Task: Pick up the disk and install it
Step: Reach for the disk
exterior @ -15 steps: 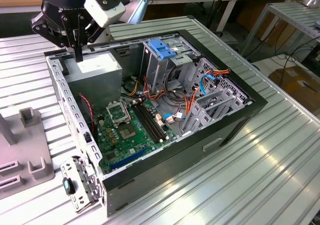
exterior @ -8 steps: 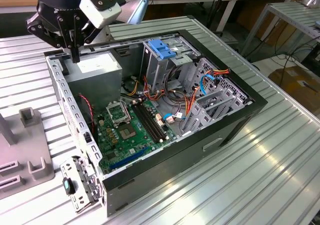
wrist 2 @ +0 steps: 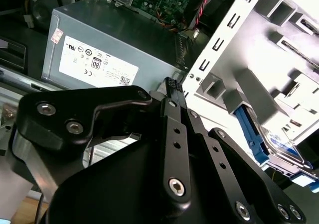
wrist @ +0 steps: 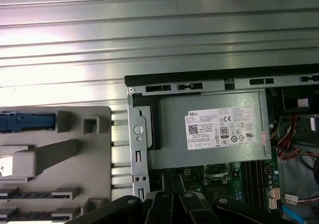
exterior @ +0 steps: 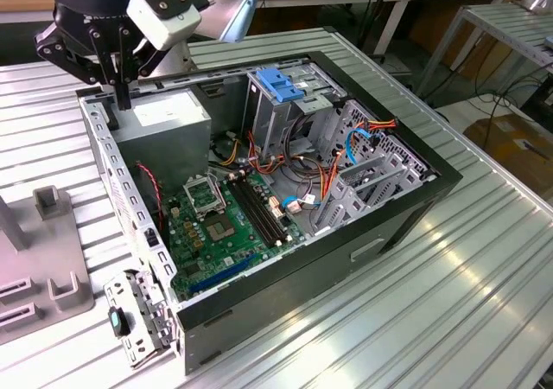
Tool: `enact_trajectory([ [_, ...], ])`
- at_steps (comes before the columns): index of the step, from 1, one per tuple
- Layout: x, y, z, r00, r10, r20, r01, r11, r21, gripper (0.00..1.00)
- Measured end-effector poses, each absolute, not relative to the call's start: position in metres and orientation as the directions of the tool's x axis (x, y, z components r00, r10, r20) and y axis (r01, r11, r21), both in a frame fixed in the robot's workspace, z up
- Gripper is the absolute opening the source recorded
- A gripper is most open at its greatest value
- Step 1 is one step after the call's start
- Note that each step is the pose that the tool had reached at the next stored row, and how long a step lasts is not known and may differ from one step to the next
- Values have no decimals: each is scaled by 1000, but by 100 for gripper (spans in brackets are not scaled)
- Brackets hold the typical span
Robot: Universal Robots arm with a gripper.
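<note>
The hand [exterior: 123, 99], fingers pressed together and empty, hangs over the open case [exterior: 259, 298] edge beside the grey box [exterior: 164, 121].

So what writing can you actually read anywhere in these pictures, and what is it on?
White sticker on the grey metal box: rows of print, marks and barcodes, mostly too small to read, but "DELL" and "80" are legible.
Small sticker on that box's side: blurred.
Label on the disk: blue band, print unreadable.
Green circuit board: markings too small to read.
Nothing else can be quoted with certainty.
</note>
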State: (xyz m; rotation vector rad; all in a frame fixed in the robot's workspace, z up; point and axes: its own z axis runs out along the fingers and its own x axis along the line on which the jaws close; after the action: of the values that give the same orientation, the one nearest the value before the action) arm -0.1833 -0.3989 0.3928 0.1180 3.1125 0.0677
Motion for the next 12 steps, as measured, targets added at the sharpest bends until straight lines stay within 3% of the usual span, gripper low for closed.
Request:
enact_trajectory([
  [12,-193,-399,393,-997,76,-24,75,996,44,11],
])
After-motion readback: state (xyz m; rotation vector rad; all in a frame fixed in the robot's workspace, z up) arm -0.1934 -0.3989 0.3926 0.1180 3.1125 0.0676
